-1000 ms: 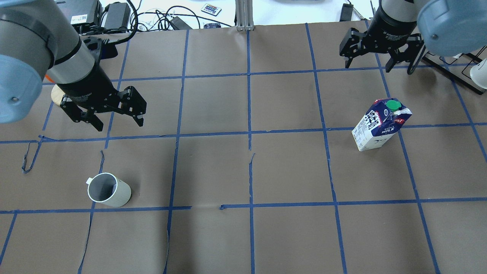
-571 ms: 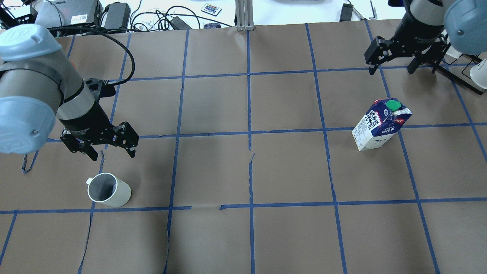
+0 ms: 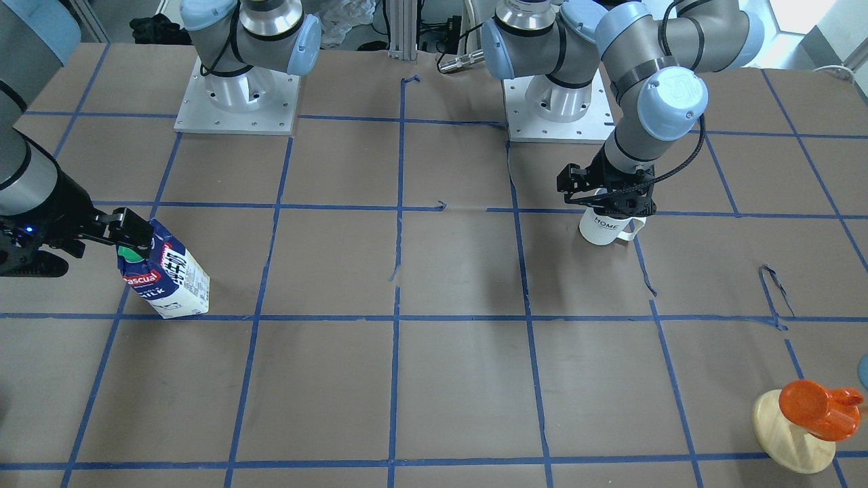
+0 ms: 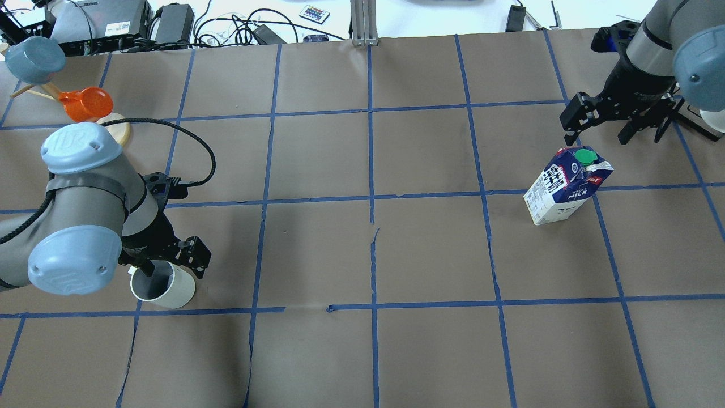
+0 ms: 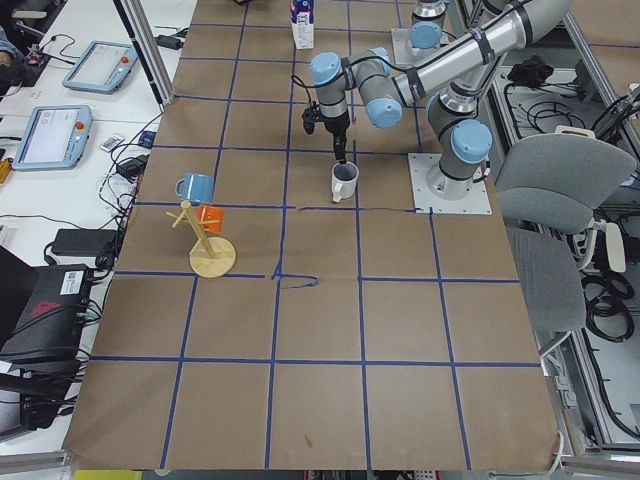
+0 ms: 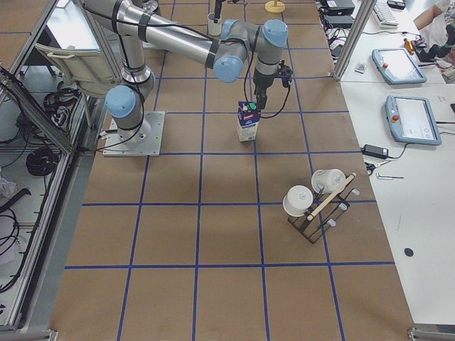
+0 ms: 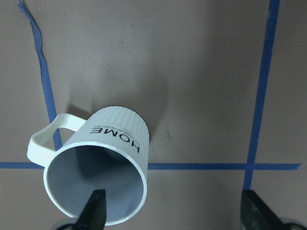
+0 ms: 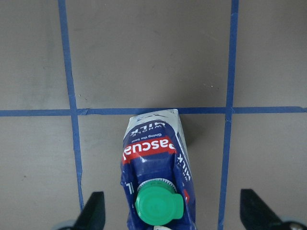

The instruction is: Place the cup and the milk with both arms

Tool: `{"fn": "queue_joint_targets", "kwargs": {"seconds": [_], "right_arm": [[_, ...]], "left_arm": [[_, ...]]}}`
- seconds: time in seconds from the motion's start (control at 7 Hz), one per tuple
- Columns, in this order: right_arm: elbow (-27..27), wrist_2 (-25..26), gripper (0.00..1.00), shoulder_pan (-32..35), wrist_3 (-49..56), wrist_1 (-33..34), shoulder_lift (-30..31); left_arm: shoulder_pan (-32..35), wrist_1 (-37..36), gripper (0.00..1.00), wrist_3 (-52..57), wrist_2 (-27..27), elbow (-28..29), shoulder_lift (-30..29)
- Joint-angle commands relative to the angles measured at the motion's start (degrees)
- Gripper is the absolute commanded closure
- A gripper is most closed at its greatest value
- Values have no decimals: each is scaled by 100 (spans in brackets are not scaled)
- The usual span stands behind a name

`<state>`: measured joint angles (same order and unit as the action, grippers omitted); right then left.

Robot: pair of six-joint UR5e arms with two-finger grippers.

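Note:
The white ribbed cup [image 4: 170, 290] marked "HOME" [image 7: 116, 135] stands upright at the near left of the table, handle to the left. My left gripper [image 4: 170, 263] is open and low over it. One finger [image 7: 95, 208] is above the opening and the other is outside to the right, as the front view [image 3: 608, 203] also shows. The milk carton [image 4: 566, 190], blue and white with a green cap [image 8: 158, 206], stands at the right. My right gripper [image 4: 609, 127] is open, above and just beyond the carton [image 3: 166, 274], not touching it.
A wooden mug tree [image 4: 116, 127] with an orange cup [image 4: 85, 105] and a blue cup stands at the far left. A black rack with white cups [image 6: 320, 199] stands at the far right. Cables and devices [image 4: 226, 25] lie beyond the far edge. Blue tape [image 4: 371, 226] grids the brown paper.
My left gripper has come down and toward me over the cup, one finger now above its opening. My right gripper has moved right and nearer, toward the milk carton. Cup and carton have not moved.

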<state>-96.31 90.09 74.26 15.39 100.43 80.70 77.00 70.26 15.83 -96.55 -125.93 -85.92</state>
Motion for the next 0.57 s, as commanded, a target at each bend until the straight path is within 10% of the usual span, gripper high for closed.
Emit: {"fn": "queue_joint_targets", "kwargs": {"seconds": [0.0, 0.14, 0.29, 0.43], "right_arm": [[-282, -27, 0, -8, 8, 91, 7], [-362, -27, 0, 1, 8, 100, -2], [-406, -18, 0, 1, 17, 109, -2], [-415, -35, 1, 1, 8, 117, -2]], "left_arm": [[-71, -642, 5, 192, -74, -482, -56], [-80, -645, 24, 183, -135, -563, -48], [-71, -645, 86, 183, -257, -546, -57], [-71, -645, 100, 183, -276, -503, -65]]}}
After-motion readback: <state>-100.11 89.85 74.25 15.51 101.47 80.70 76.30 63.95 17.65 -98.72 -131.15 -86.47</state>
